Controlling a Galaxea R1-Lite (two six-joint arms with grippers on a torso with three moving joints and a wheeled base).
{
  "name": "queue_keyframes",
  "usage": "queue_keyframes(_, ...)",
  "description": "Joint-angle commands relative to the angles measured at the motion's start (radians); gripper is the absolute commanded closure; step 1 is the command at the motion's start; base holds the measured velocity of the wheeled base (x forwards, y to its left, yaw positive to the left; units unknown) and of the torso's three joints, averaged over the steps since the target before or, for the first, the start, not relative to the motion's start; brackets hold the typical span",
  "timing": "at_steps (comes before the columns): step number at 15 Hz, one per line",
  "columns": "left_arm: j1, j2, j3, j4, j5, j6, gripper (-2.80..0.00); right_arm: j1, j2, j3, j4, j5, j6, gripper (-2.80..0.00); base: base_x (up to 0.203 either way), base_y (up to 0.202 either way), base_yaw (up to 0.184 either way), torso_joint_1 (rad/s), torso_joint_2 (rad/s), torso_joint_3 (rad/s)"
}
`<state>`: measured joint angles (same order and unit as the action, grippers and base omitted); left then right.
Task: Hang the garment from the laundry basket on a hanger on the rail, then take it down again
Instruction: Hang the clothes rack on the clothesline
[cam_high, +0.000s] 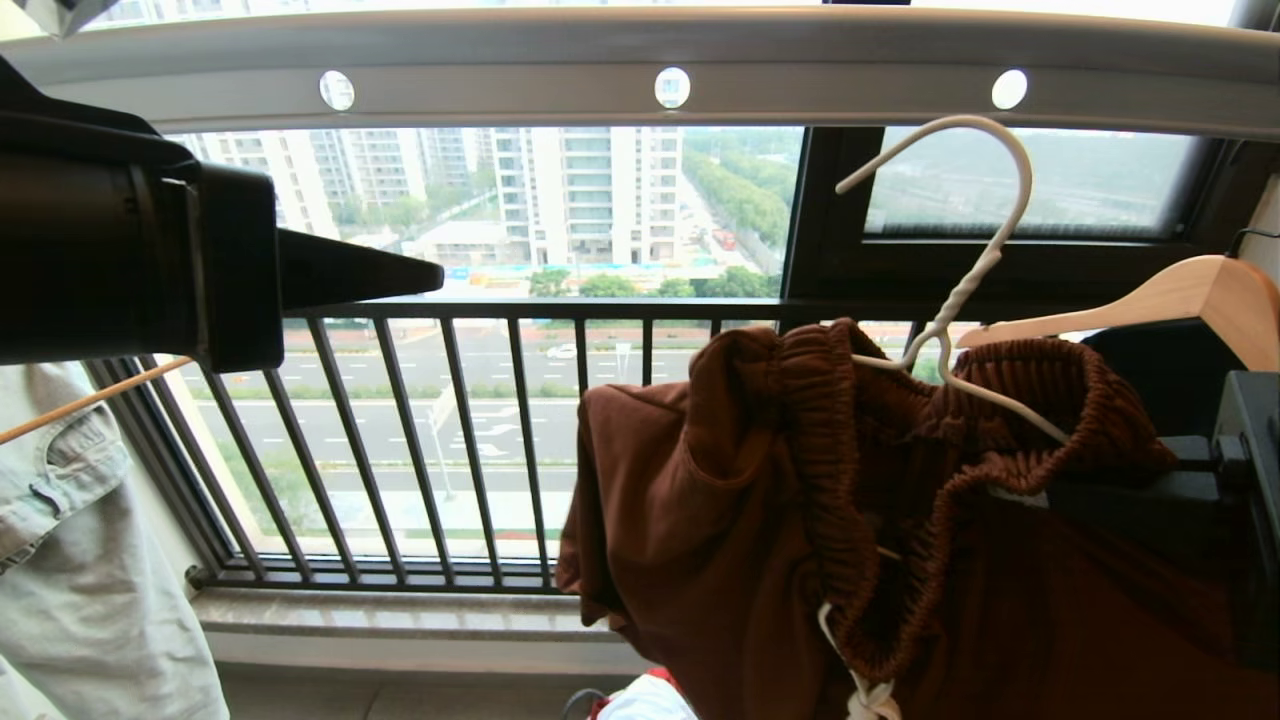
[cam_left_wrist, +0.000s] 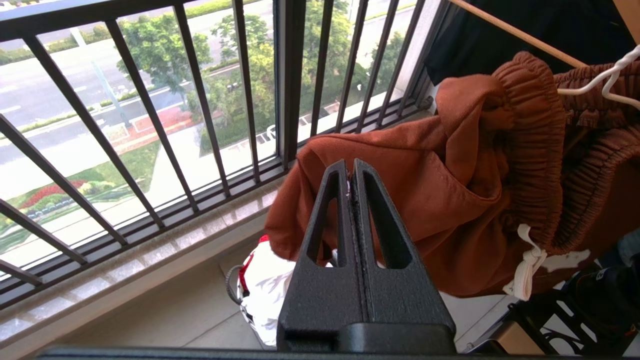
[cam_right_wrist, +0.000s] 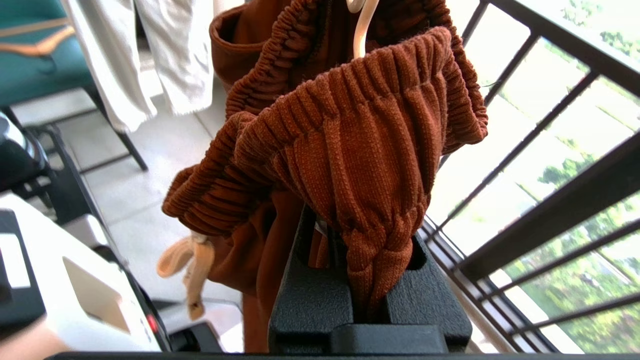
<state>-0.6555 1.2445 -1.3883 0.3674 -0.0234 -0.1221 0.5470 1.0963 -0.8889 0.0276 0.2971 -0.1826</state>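
The rust-brown garment (cam_high: 760, 520) hangs bunched on the cream-white wire hanger (cam_high: 985, 250). The hanger's hook stands just under the silver rail (cam_high: 640, 50), not over it. My right gripper (cam_right_wrist: 367, 250) is shut on the gathered waistband (cam_right_wrist: 350, 150), and fabric covers its tips. In the head view it shows dark at the right (cam_high: 1120, 495). My left gripper (cam_left_wrist: 351, 167) is shut with nothing in it, a little short of the garment (cam_left_wrist: 430, 185). It sits high at the left in the head view (cam_high: 400, 275). The laundry basket (cam_left_wrist: 231, 285) stands on the floor below.
A wooden hanger (cam_high: 1180, 300) with a black garment (cam_high: 1160, 380) hangs at the far right. A pale denim piece (cam_high: 70, 540) hangs at the left. The black balcony railing (cam_high: 450, 440) and stone sill (cam_high: 400, 620) lie straight ahead. A teal chair (cam_right_wrist: 35, 65) stands behind.
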Motion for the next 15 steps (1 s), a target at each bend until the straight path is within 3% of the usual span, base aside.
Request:
queue_keyframes(1,-0.003,-0.015,0.000,0.001,0.002,-0.001,0.00,0.066,0.065,-0.013,-0.051,-0.044,0.034,0.00,0.000,0.000,0.000,0.000,0.00,0.000)
queue_keyframes(6,-0.003,-0.044,-0.001,0.001,0.004,-0.002,0.00,0.161,0.201,-0.157,-0.073,-0.161,0.046,0.00,0.000,0.000,0.000,0.000,0.00,0.000)
queue_keyframes(8,-0.002,-0.064,-0.001,-0.001,0.038,-0.001,0.00,0.184,0.262,-0.218,-0.075,-0.237,0.046,0.00,0.000,0.000,0.000,0.000,0.00,0.000)
queue_keyframes(11,-0.001,-0.068,-0.029,-0.002,0.109,-0.011,0.00,0.188,0.325,-0.289,-0.072,-0.260,0.046,0.00,0.000,0.000,0.000,0.000,0.00,0.000)
queue_keyframes(15,-0.002,-0.100,-0.030,-0.002,0.117,-0.013,0.00,0.188,0.404,-0.365,-0.073,-0.338,0.046,0.00,0.000,0.000,0.000,0.000,0.00,0.000)
